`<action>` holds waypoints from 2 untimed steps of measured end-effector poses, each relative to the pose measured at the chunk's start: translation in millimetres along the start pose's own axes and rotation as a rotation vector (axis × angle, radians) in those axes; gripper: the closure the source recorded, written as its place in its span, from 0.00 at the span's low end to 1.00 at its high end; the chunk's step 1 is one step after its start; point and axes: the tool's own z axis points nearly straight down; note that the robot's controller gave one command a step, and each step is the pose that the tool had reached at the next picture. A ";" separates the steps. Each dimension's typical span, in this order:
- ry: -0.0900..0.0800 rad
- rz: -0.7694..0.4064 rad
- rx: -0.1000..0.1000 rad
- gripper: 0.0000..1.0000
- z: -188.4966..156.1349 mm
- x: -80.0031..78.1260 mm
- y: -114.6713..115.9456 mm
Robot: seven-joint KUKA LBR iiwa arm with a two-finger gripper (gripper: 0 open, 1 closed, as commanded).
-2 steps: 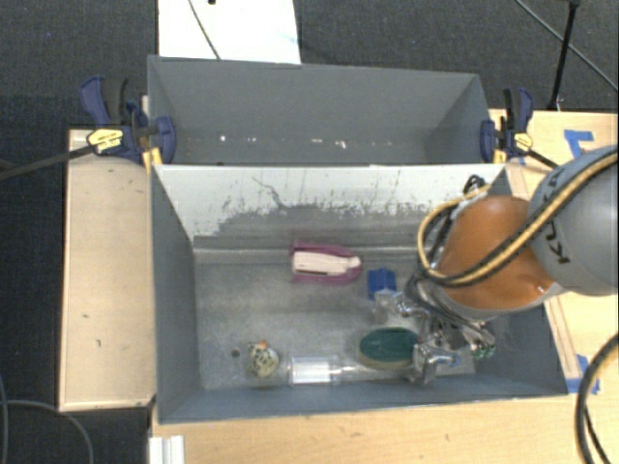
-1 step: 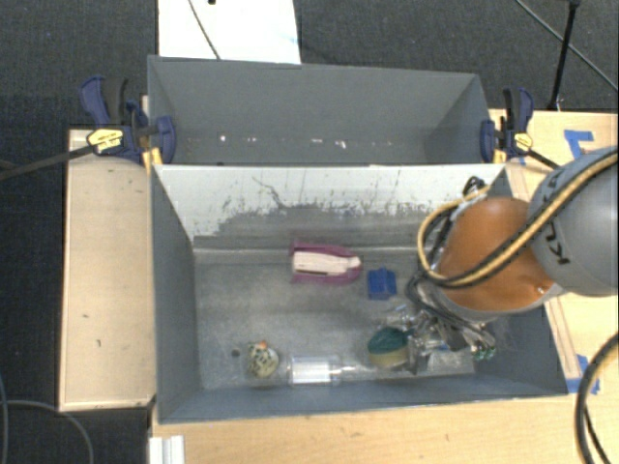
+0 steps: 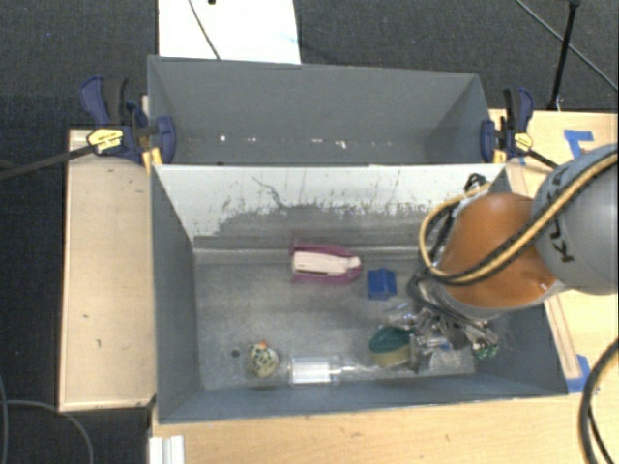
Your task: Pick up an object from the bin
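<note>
- In the grey bin are seen a pink-and-white block, a blue cube, a speckled ball and a clear tube.
- The tool is set low at the near right, against a teal-green rounded object; its opening cannot be told.
- Dark floor is seen around.

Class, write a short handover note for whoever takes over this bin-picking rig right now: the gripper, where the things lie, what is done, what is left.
Gripper: low in the front right of the bin, right beside a dark green rounded thing; a grasp cannot be made out.
Other things: blue block just behind it, pink and white thing mid-back, clear tube along the front, small round yellowish thing front left.
Done: arm is down in the bin.
Left: confirm a grasp, then lift one thing out.
</note>
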 end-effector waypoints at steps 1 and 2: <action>-0.002 -0.001 0.001 1.00 -32.4 -0.8 -0.3; -0.003 0.003 0.002 1.00 -79.8 -2.5 -0.8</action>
